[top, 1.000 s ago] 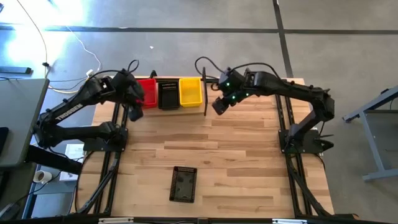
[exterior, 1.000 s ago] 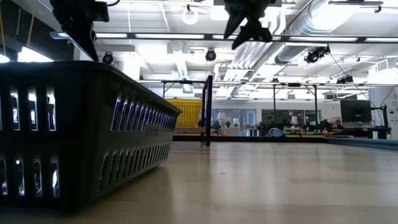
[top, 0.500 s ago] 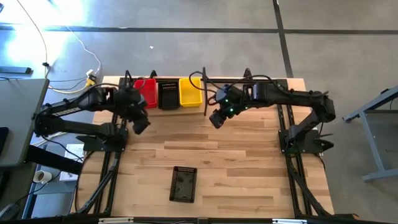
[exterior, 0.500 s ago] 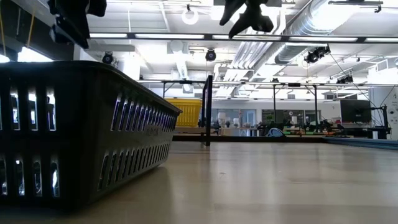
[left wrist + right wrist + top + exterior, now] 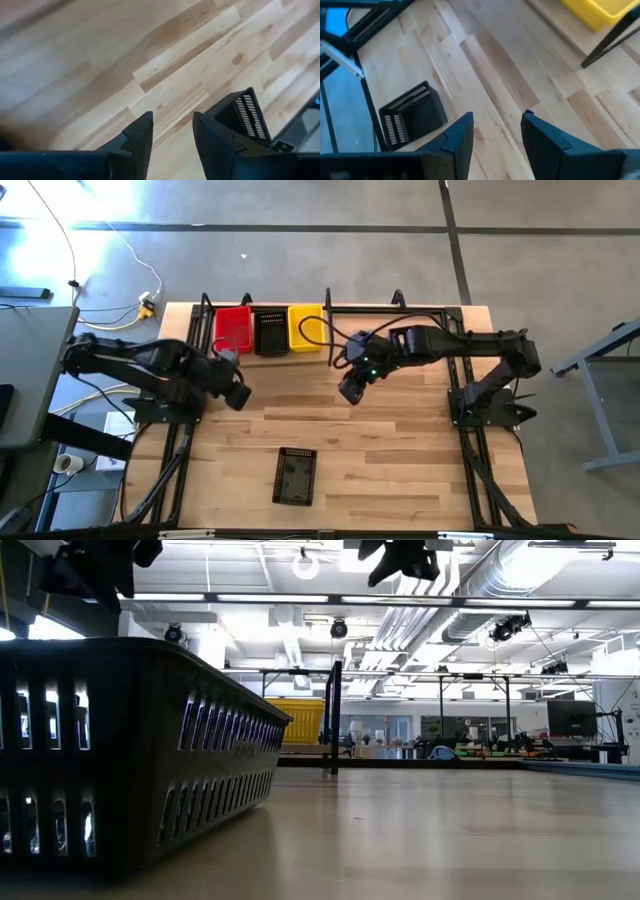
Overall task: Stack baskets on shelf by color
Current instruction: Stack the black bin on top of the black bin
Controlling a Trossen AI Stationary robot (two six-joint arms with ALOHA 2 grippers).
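Three baskets stand side by side on the shelf (image 5: 328, 340) at the table's far edge: red (image 5: 233, 328), black (image 5: 270, 332) and yellow (image 5: 306, 328). Another black basket (image 5: 295, 476) rests on its bottom on the tabletop near the front edge; it fills the left of the low view (image 5: 120, 750). My left gripper (image 5: 238, 395) hovers open over bare wood, left of centre, with that basket ahead of its fingers (image 5: 240, 117). My right gripper (image 5: 350, 388) hovers open in front of the shelf, with nothing between its fingers (image 5: 496, 117).
The shelf's black upright post (image 5: 335, 718) stands beside the yellow basket (image 5: 295, 720). Black frame tubes run along the table's left (image 5: 180, 450) and right (image 5: 470, 450) sides. Bare wood (image 5: 400, 460) lies between the shelf and the loose basket.
My left gripper has swung away from the red basket on the shelf, toward the near edge and the table's middle, rolling about its own axis. My right gripper has drawn back from beside the yellow basket toward the near edge. Both stay open and hold nothing.
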